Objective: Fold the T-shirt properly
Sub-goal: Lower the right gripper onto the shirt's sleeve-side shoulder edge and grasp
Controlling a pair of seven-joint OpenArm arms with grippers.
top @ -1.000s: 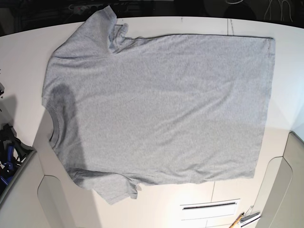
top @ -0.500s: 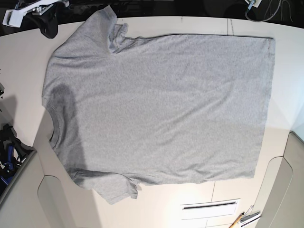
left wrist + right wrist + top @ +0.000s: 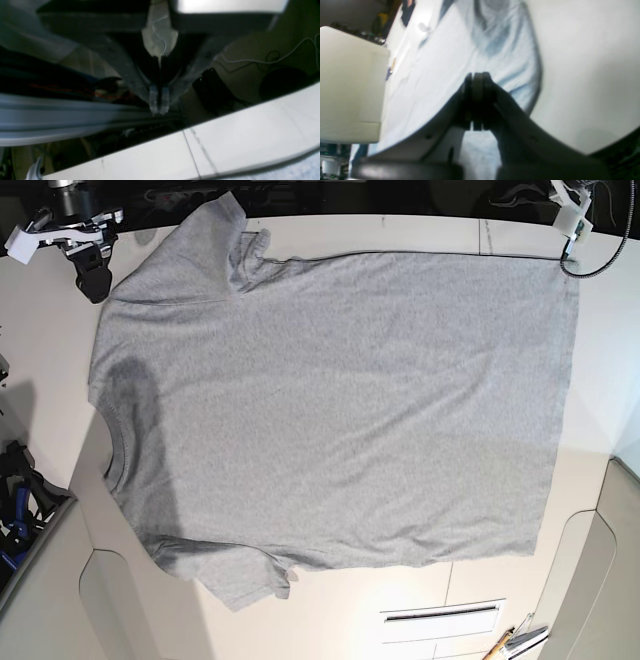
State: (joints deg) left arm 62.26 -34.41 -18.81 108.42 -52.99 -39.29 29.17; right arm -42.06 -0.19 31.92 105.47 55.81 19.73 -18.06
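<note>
The heather-grey T-shirt [image 3: 340, 410] lies spread flat on the white table [image 3: 50, 330], plain side up, collar to the left and hem to the right. My right gripper [image 3: 97, 285] is shut and empty, hovering over the table just left of the far sleeve. In the right wrist view its closed tips [image 3: 477, 78] sit above the T-shirt [image 3: 440, 65]. My left gripper [image 3: 568, 242] is just beyond the table's far edge, left of the hem's far corner. In the left wrist view it [image 3: 158, 106] is shut, beyond the table's far edge [image 3: 225, 145], with a strip of T-shirt [image 3: 308, 170] at the bottom right.
A blue and black tool [image 3: 18, 500] sits off the table's left edge. A slotted white panel [image 3: 440, 615] and a pen with a clip [image 3: 515, 642] lie near the front. Cables [image 3: 262, 60] and dark clutter lie beyond the far edge.
Both arms have come into the base view from the far edge. The right gripper moved beside the far sleeve, the left to just beyond the table's far edge, left of the hem's far corner. The T-shirt has not moved.
</note>
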